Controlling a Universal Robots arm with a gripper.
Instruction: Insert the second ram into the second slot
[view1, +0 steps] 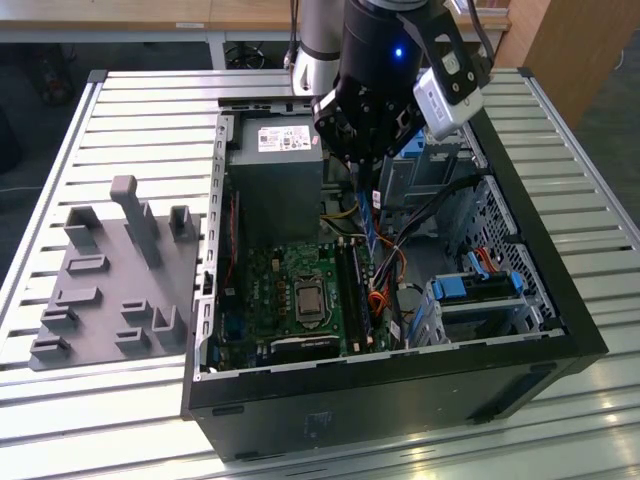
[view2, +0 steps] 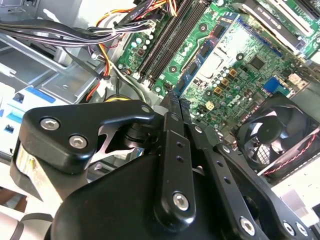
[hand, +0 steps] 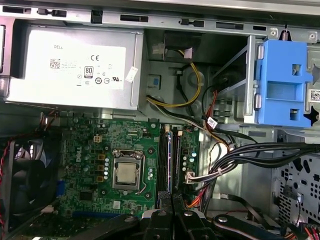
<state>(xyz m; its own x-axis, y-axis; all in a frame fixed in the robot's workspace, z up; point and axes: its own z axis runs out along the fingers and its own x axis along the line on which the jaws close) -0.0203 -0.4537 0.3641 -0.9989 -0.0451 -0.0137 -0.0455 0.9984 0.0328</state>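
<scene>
The second ram (view2: 207, 50), a long, thin blue circuit-board stick with a row of dark chips, is clamped between the black metal fingers (view2: 172, 135) of the gripper (view1: 364, 188). The fingers are closed on it, and the stick is seen to reach out beyond the fingertips towards the green motherboard (hand: 100, 140).

In the first wrist view the second ram is seen edge-on, as a thin blue line. It lies between the two long dark memory slots (hand: 162, 160) and runs along them. Its long axis is therefore judged to be lined up with the slots already, so what is left to settle is the sideways place and the height. It cannot be told which slot lies exactly under the lower edge. In the exterior view the stick is seen above the board, near the slots, and it is judged not to be seated yet.

The arm is held over the open black computer case (view1: 560, 300), which lies on the slatted metal desk (view1: 130, 120). The wrist is pointed downwards into the case, just beside the grey power supply box (view1: 275, 170).
</scene>
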